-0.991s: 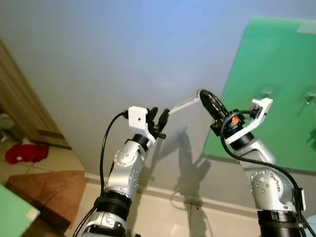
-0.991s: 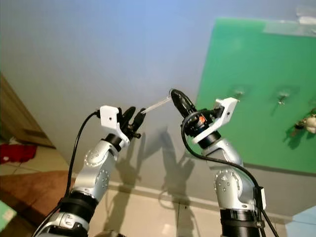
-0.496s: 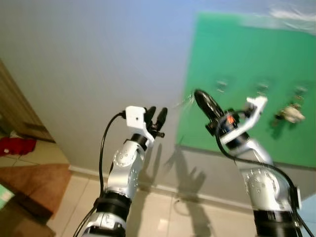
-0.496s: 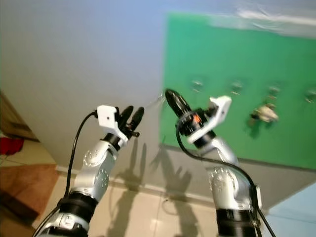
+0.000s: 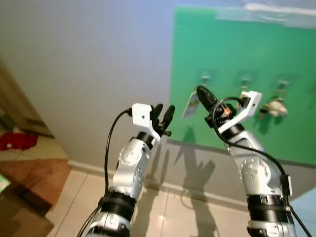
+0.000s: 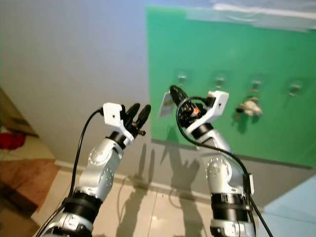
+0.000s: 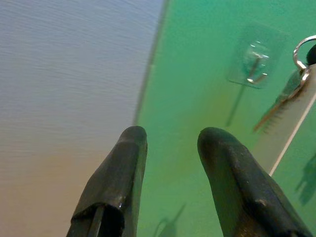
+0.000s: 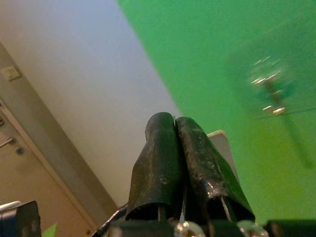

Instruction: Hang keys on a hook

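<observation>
My right gripper point(image 5: 201, 95) is shut on the keys' ring, and their white tag point(image 5: 190, 105) hangs below it. It is raised in front of the green board point(image 5: 276, 54), just below the leftmost clear hook point(image 5: 205, 77). In the right wrist view the shut fingers point(image 8: 168, 148) point near that hook point(image 8: 269, 84). My left gripper point(image 5: 163, 114) is open and holds nothing, raised left of the board. The left wrist view looks past its fingers point(image 7: 129, 153) at the hook point(image 7: 254, 61), the key ring point(image 7: 302, 49) and a key point(image 7: 279, 103).
More clear hooks point(image 6: 218, 80) run along the board to the right; a small pale keychain point(image 6: 248, 105) hangs from one point(image 6: 255, 84). A grey wall point(image 5: 89, 54) is on the left, with tiled floor point(image 5: 187, 217) below and a wooden door frame point(image 5: 19, 108) far left.
The camera has swung right, bringing the board to the middle. My left gripper has let go of the tag, which now hangs from my right gripper near the leftmost hook.
</observation>
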### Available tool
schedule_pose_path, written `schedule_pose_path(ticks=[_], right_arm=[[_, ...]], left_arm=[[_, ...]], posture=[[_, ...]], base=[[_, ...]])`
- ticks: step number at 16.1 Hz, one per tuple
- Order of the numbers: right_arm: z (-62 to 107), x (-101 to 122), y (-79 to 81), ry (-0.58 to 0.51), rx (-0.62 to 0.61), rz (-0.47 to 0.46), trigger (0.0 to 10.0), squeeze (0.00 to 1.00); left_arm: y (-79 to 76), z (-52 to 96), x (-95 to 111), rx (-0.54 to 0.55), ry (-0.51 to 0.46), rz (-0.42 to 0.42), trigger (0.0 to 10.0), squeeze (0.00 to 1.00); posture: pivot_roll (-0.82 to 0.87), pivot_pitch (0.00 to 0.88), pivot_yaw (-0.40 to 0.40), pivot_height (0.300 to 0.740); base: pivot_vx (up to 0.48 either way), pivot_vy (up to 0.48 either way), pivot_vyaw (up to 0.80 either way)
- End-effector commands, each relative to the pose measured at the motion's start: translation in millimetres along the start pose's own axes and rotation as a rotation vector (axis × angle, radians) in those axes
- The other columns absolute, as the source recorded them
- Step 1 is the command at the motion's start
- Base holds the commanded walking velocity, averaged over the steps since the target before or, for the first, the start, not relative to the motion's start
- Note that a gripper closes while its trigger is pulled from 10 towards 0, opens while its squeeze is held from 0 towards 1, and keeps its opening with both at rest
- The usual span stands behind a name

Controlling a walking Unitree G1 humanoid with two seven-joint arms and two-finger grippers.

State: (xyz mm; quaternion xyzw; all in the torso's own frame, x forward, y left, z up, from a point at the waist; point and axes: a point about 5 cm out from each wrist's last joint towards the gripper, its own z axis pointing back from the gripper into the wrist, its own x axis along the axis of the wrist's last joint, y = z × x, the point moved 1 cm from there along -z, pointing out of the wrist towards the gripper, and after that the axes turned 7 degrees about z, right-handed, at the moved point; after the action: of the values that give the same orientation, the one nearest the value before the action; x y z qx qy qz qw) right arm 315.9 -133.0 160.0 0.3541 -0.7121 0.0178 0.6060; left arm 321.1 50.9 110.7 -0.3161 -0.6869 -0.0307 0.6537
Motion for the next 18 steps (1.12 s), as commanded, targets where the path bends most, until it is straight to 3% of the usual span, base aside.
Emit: schedule_pose_path(ticks=[1,13,18], right_arm=[[-2.2,6,-4.1,-0.025,-0.020,-0.008,10.0,0.00],[-1.1,20,-33.7,-0.107,-0.170,-0.075,10.0,0.00],[-3.8,16,-35.2,-0.091,-0.177,-0.077,10.0,0.00]], left_arm=[[-6.3,-1.2,4,-0.036,-0.007,-0.010,10.0,0.00],[-6.6,1.4,6,-0.056,0.009,-0.088,10.0,0.00],[-7.9,1.5,8,-0.062,0.004,-0.096,10.0,0.00]], posture=[[-0.16,0.000,-0.006,0.740],[-0.14,0.000,-0.001,0.740],[-0.14,0.005,-0.002,0.740]], base=[[0.000,0.000,0.00],[0.000,0.000,0.00],[0.000,0.000,0.00]])
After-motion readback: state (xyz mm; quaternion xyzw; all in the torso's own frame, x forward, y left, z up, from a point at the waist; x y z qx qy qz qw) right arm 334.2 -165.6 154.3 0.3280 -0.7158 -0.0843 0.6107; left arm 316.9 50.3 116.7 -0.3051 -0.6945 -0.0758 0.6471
